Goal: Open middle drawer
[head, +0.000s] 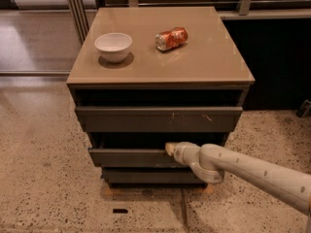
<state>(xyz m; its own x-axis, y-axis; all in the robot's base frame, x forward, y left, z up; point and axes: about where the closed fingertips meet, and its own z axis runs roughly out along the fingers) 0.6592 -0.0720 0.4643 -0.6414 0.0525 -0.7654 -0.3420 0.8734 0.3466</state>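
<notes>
We see our gripper point(170, 149) at the top edge of the middle drawer point(129, 158), on a pale arm point(252, 171) from the lower right, and a white bowl point(113, 46) and a tipped orange can point(171, 38) apart on the cabinet top point(209, 64).

**Bowl and can share a cabinet top**

A glossy tan cabinet top point(214, 62) carries a white bowl point(113, 46), upright near its left side, and an orange can point(171, 38) lying on its side toward the back, the two apart. The cabinet stands on a speckled floor point(43, 178). The gripper point(168, 149) is at the upper edge of the middle drawer point(126, 158).
</notes>
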